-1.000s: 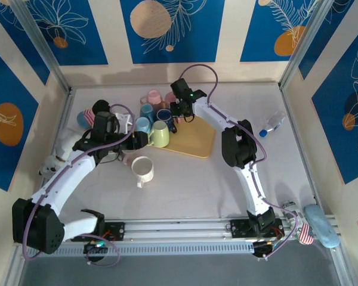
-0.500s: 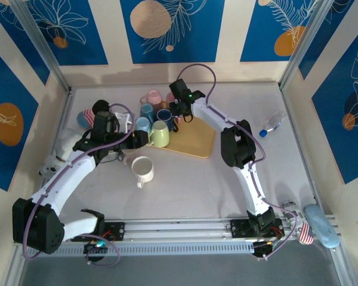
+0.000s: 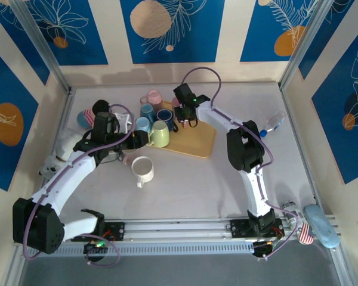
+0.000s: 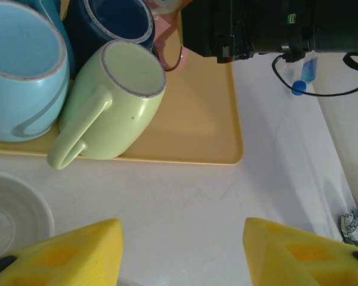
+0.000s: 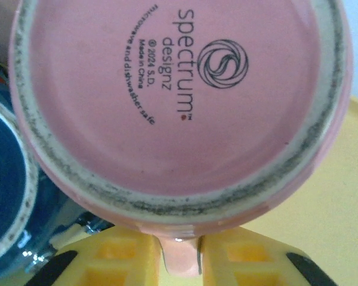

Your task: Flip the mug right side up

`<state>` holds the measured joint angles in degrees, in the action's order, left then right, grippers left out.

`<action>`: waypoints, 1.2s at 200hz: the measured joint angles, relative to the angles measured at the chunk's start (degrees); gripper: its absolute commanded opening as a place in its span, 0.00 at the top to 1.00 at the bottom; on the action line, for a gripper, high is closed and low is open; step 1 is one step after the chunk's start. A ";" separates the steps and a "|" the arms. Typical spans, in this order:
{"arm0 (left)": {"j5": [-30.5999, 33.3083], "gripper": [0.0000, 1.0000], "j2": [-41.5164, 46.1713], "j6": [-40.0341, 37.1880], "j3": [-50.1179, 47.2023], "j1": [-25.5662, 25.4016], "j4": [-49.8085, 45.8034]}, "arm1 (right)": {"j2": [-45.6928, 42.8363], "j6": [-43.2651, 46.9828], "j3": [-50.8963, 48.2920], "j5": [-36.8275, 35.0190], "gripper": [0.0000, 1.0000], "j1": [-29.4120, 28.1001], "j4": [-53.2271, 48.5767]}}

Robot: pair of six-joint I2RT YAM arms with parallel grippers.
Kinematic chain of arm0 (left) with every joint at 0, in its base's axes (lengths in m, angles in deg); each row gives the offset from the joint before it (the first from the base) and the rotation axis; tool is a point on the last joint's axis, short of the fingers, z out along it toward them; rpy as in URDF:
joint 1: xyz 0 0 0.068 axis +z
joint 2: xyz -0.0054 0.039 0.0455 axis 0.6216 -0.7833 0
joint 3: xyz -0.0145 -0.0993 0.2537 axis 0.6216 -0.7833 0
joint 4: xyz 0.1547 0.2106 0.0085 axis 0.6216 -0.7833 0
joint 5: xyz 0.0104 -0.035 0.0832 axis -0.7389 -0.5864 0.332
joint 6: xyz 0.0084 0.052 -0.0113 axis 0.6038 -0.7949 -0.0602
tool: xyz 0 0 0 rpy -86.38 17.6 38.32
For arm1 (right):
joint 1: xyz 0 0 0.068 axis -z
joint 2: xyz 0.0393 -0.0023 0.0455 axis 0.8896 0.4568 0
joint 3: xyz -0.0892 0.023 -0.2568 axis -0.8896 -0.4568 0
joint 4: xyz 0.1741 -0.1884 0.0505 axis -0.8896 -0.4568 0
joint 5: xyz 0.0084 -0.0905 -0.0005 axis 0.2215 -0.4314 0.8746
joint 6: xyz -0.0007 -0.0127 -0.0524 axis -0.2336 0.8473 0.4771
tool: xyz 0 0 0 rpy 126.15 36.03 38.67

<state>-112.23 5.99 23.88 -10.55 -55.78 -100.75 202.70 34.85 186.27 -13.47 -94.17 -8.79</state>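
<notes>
**Pink mug: grasped by the handle, not flipped yet**

Your right gripper has its jaws pinched on the mug's handle. The mug's base faces the wrist camera, so it's upside down. It sits at the far-left end of the yellow tray, right beside the dark blue mug and possibly touching it. I can't tell whether it's lifted off the tray.

Your left gripper is spread wide and holds nothing. It hovers over bare table just off the tray's near edge, near the tipped green mug.

Done: the grasp. Left: lift clear of the neighbours, rotate mouth-up, set down, release. Watch the blue mug on the lift, clearance looks tight.
</notes>
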 measured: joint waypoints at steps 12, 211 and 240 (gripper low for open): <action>-0.26 0.44 0.00 0.24 0.00 0.00 0.15 | -0.22 -0.02 -0.59 -0.13 0.67 0.09 -0.04; -0.68 0.45 0.00 1.51 -0.94 0.00 0.35 | 1.70 0.81 3.10 -0.22 0.87 0.39 -1.75; -0.66 0.46 0.04 2.62 -1.01 0.00 0.74 | 1.57 0.76 2.97 0.20 0.99 0.52 -1.62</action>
<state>-112.89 6.04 26.50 -11.55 -55.78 -100.01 204.27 35.62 189.25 -13.27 -93.65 -10.40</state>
